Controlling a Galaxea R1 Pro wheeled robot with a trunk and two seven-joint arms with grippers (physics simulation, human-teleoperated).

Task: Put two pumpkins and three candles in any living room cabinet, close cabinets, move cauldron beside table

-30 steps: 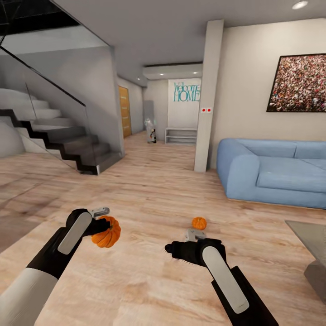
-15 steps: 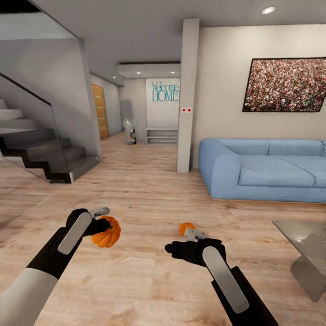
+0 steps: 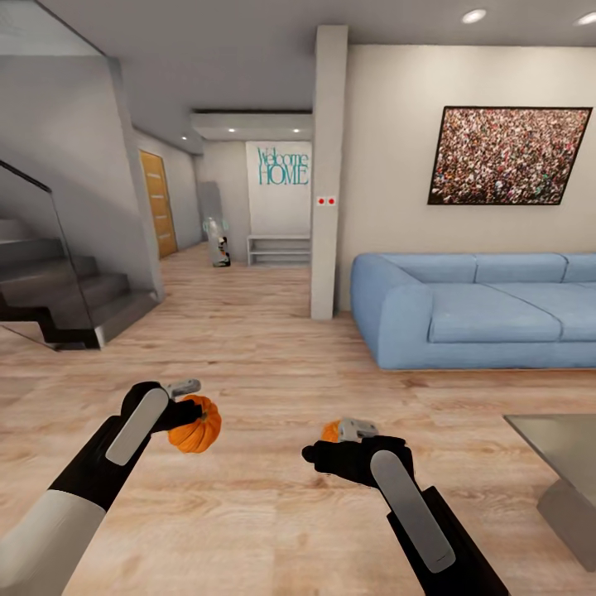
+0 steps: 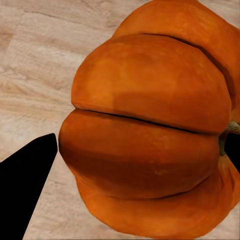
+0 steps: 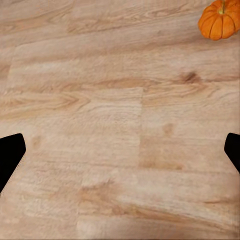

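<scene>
One ribbed orange pumpkin [image 3: 195, 423] rides clamped in the left tool [image 3: 184, 400]; the view has swung right toward the blue sofa [image 3: 472, 310], and the second small orange pumpkin [image 3: 331, 430] on the floor sits just beyond the wide-open right tool [image 3: 358, 428].

Head cam: high, looks forward and down over both arms, takes in floor [image 3: 273, 356], sofa [image 3: 472, 310], stairs [image 3: 58, 290], far hallway. Left wrist cam: very close on held pumpkin [image 4: 150, 125], floor behind it. Right wrist cam: looks down at floor, second pumpkin [image 5: 220, 20] near frame edge. All three share the floor; each pumpkin shows in head view too.
</scene>
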